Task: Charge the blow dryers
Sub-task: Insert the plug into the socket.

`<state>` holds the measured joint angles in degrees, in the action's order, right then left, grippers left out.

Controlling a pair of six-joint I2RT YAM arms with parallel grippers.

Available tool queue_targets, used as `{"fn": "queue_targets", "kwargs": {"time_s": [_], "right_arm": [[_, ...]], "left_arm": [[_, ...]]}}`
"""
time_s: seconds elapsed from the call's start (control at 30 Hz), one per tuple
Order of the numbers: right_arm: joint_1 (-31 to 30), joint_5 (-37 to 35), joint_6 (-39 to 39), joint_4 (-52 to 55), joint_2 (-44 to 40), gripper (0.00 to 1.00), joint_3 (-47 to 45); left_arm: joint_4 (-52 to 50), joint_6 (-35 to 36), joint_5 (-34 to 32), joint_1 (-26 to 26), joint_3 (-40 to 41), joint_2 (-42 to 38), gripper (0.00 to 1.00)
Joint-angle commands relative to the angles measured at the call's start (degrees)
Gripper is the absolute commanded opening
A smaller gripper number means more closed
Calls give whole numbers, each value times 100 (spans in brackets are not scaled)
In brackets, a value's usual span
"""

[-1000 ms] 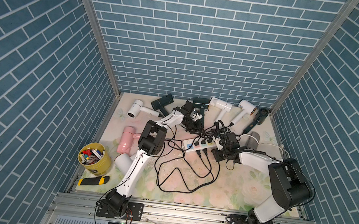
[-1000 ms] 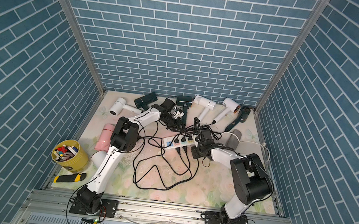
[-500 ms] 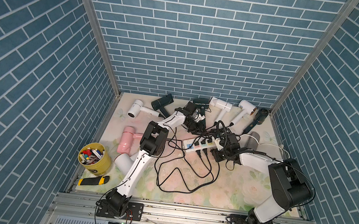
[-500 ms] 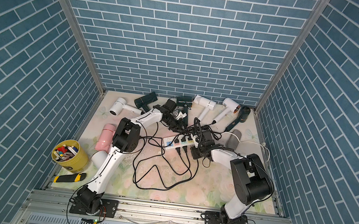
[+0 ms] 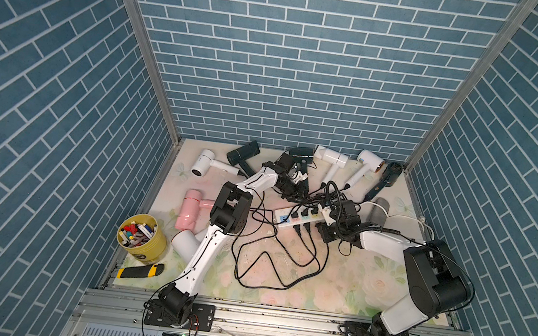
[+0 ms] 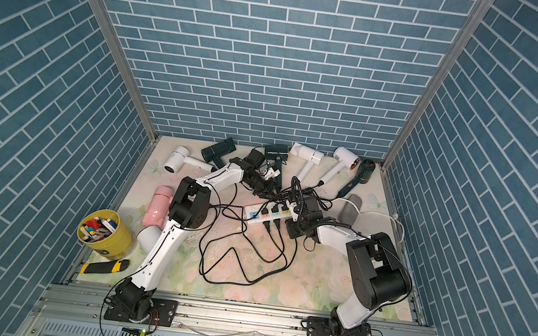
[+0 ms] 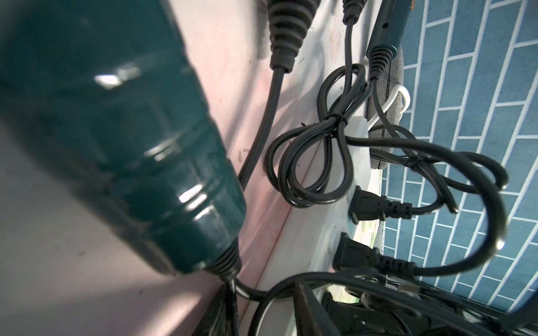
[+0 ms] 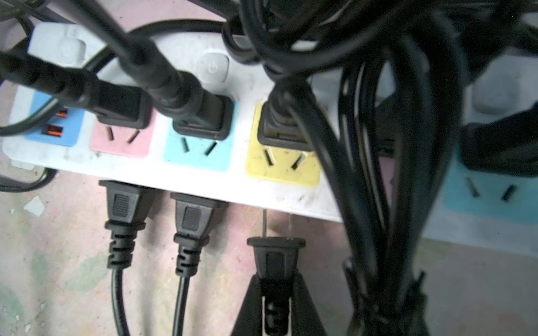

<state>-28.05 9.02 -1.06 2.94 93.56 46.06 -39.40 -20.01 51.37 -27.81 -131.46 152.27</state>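
Observation:
Several blow dryers lie along the back wall: white ones (image 5: 203, 166) (image 5: 330, 155) (image 5: 368, 160) and dark ones (image 5: 243, 153) (image 5: 390, 173). A pink one (image 5: 188, 213) lies at the left. My right gripper (image 8: 276, 291) (image 5: 321, 230) is shut on a black plug (image 8: 276, 256). The plug's prongs point at the front side of the white power strip (image 8: 189, 177) (image 5: 284, 218), beside two plugs seated there. My left gripper (image 7: 265, 314) (image 5: 292, 192) stands open at the handle end of a dark green dryer (image 7: 116, 131) (image 5: 300, 153). That dryer's cord runs between the jaws.
Black cords (image 5: 269, 266) loop over the mat in front of the strip, and a tied bundle (image 8: 378, 203) hangs beside the held plug. A grey cylinder (image 5: 379, 210) lies at the right. A yellow cup of pens (image 5: 141, 242) and a utility knife (image 5: 139, 271) sit front left.
My left gripper has edged slightly to the right near the dark green dryer's handle. The right gripper and its plug have not moved.

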Motion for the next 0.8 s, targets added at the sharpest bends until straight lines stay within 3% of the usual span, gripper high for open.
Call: {"fn": "queue_targets", "kwargs": {"time_s": [0.0,0.77], "right_arm": [[19,-61,252,-208,94,0,241],[78,100,343,1,465,0,870]], "left_arm": [[-384,163,-31,-174,-3,383,41],[-477,309,39,-275,3,501,40]]}}
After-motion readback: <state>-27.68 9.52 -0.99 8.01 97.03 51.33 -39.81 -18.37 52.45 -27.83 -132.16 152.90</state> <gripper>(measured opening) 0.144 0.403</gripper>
